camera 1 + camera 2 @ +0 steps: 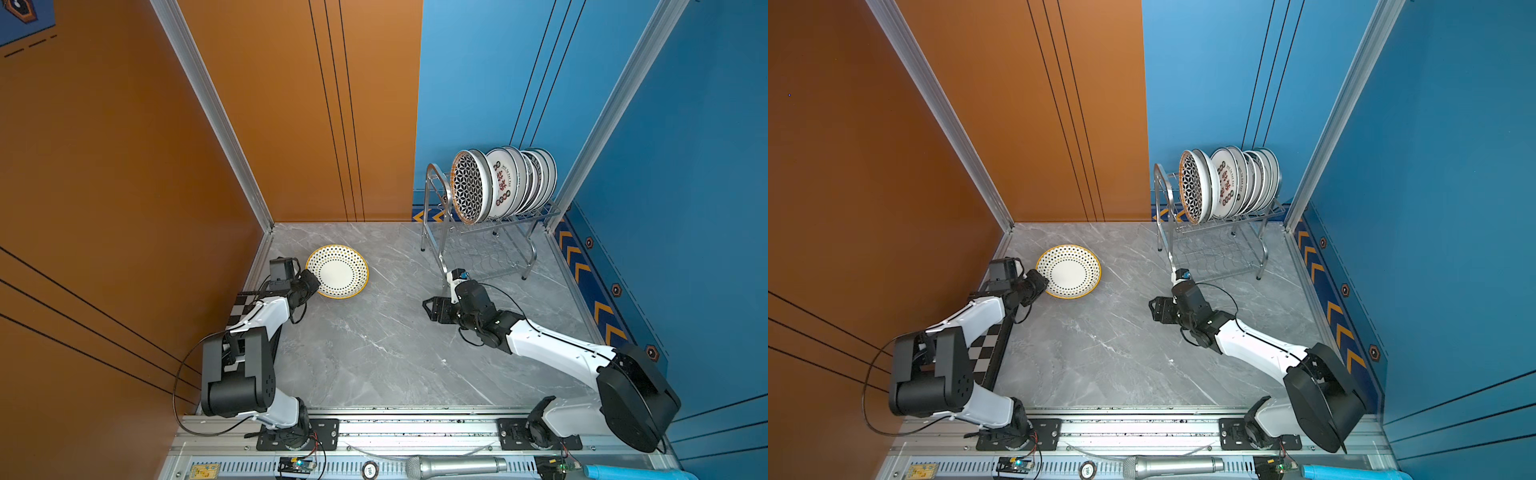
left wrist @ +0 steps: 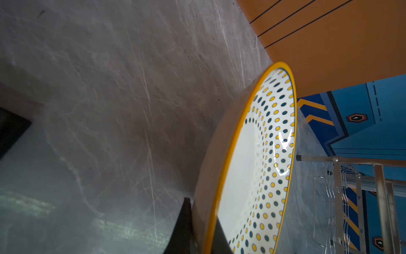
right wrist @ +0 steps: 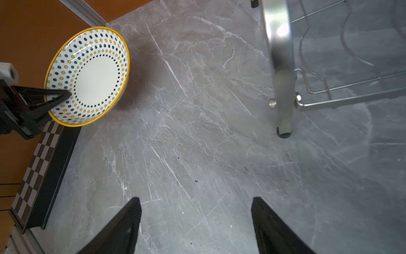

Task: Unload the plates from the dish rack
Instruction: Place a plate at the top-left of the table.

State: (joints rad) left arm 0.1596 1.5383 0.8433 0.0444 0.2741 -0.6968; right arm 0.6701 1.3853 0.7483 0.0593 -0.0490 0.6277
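A white plate [image 1: 337, 271] [image 1: 1069, 271] with yellow and dark dots and a yellow rim is low over the grey table at the far left. My left gripper [image 1: 318, 286] [image 2: 203, 211] is shut on its near rim, one finger inside the plate and one under it. In the right wrist view the plate [image 3: 87, 74] looks slightly tilted. Whether it touches the table I cannot tell. Several more plates [image 1: 505, 183] [image 1: 1229, 183] stand upright on the top tier of the dish rack [image 1: 519, 219] [image 3: 282, 66] at the far right. My right gripper [image 1: 428, 309] [image 3: 195, 200] is open and empty near the rack's front legs.
A black-and-white chequered board [image 1: 984, 353] [image 3: 33, 167] lies along the table's left edge under my left arm. Orange wall panels close the left and back, blue ones the right. A microphone [image 1: 453, 465] lies on the front rail.
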